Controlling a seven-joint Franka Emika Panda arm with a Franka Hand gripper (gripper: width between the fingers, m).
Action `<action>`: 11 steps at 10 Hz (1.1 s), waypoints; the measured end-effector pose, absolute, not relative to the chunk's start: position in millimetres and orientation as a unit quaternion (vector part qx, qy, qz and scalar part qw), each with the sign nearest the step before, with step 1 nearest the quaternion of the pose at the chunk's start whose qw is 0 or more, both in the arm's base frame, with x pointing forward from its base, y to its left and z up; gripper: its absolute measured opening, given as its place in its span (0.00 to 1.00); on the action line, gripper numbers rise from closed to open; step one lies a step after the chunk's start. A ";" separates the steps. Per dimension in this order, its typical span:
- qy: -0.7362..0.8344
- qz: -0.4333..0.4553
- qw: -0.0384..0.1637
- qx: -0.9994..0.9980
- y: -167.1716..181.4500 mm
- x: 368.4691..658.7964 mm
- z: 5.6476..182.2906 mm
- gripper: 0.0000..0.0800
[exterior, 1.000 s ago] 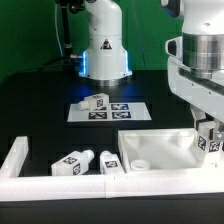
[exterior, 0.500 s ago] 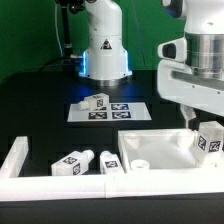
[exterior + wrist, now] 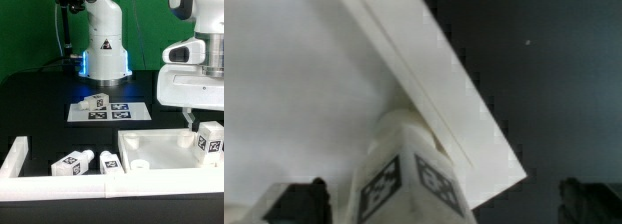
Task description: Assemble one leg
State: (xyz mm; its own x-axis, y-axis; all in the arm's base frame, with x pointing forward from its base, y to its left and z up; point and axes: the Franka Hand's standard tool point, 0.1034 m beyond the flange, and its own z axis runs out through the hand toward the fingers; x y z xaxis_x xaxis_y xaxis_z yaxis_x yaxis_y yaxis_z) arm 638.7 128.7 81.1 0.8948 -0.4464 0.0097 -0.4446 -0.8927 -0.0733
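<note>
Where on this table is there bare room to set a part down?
Free: the black table at the exterior view's left of the marker board, and the strip between that board and the panel. Crowded: two legs lie between the fence and the panel.

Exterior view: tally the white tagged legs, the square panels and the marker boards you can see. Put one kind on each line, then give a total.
Legs: 4 (board leg, front-left leg, front-middle leg, right leg)
Square panel: 1
Marker board: 1
Total: 6
</note>
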 end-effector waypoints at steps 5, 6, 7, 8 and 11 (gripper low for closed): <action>0.031 -0.021 0.022 -0.999 97.8 639.3 75.8 0.81; 0.036 -0.021 0.022 -0.999 98.4 639.2 75.7 0.65; 0.037 -0.021 0.022 -0.999 97.7 639.3 75.7 0.48; 0.037 -0.021 0.022 -0.999 97.8 639.2 75.6 0.36; 0.136 -0.018 0.025 -0.990 98.7 638.9 75.1 0.36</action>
